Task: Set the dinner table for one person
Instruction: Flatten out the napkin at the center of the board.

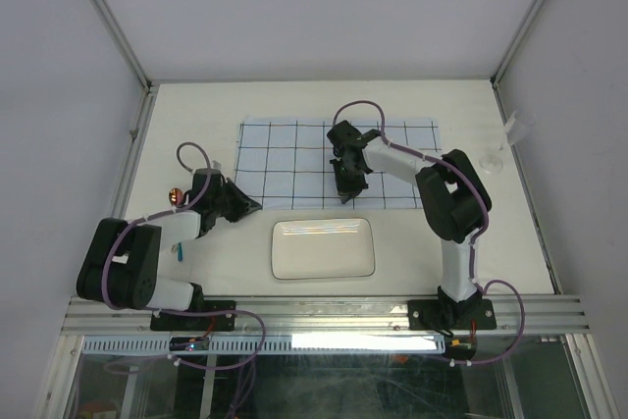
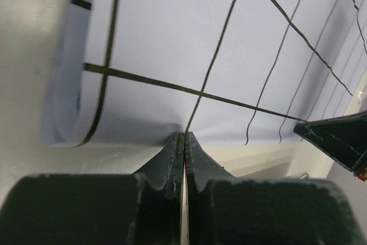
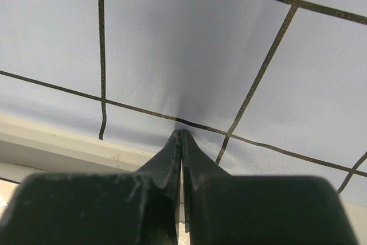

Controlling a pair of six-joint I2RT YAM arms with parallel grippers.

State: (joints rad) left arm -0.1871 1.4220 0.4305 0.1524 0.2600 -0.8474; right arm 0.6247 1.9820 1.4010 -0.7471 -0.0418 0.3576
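Dinner table (image 1: 196,115): gridded cloth (image 1: 285,159), white plate (image 1: 323,248).

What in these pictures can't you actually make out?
- Top view: pale objects at the table's right edge, too small and washed out to name.
- Top view: orange thing beside the left arm, too small.
- Top view: cloth beneath the right hand, covered by it.

A reddish speck (image 1: 175,194) on the dinner table (image 1: 412,242) beside the left arm (image 1: 147,242) is too small to identify.
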